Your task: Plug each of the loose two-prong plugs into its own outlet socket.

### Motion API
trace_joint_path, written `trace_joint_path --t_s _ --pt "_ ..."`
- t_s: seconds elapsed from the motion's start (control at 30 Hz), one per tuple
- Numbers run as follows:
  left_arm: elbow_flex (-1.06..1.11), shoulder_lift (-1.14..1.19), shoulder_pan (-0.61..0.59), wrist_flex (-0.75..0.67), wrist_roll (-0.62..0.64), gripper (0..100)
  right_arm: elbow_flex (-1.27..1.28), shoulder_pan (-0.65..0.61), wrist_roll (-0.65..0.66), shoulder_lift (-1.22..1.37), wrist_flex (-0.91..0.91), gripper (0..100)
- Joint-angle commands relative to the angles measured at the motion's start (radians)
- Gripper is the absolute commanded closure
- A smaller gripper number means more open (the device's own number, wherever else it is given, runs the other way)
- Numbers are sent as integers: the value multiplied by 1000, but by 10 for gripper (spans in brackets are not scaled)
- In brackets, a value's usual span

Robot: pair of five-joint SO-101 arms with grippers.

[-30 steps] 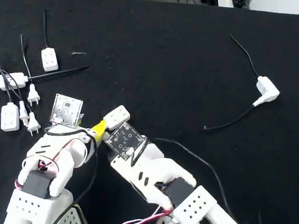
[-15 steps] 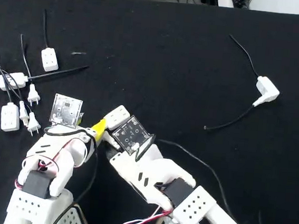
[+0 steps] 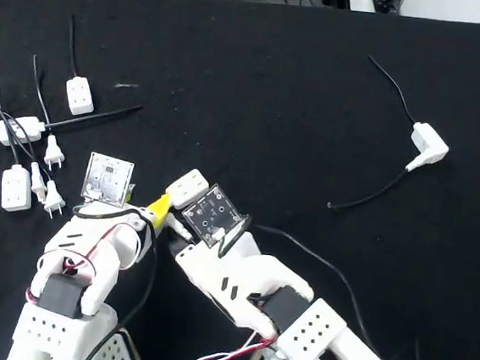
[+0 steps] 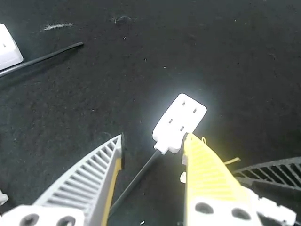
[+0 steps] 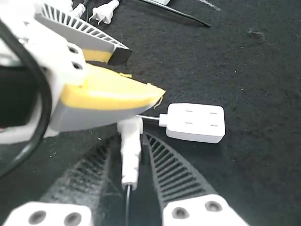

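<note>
The left arm [image 3: 88, 255] lies low, angled inward, and the left tool [image 4: 151, 141] has its fingers partly open. The right arm [image 3: 247, 287] stretches toward it, the right tool [image 5: 130, 139] clamped on a white plug [image 5: 130, 153].

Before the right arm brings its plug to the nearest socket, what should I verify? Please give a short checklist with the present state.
1. Plug held in the right tool: ok, clamped.
2. Socket facing up, uncovered: ok.
3. Socket steadied by the left tool: not ok; it is open, and only its yellow finger is beside the socket.
4. Way from plug to socket free: not ok; the yellow finger crosses in front of the plug.
5. Prongs lined up with the socket: cannot tell; the prongs are hidden.
</note>
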Motion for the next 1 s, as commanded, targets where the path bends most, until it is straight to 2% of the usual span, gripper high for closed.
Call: trace_joint_path --t_s 0.0,0.2,0.3,0.37,0.63,0.83,0.97 --pt "5 6 25 -2 -9 784 -24 21 -6 -35 -55 988" --pt "5 6 24 2 -9 784 -24 21 -2 -35 -51 988" --pt "-12 5 -24 -5 -9 784 -27 23 94 -35 -21 988" --pt "-48 5 -81 3 -6 784 -59 37 143 -25 57 988" --pt "-76 6 -305 38 -15 782 -357 206 186 -19 482 988" --pt "-25 6 -375 152 -262 784 -610 210 279 180 669 988" --pt "74 6 -367 152 -288 784 -865 210 278 444 793 988"
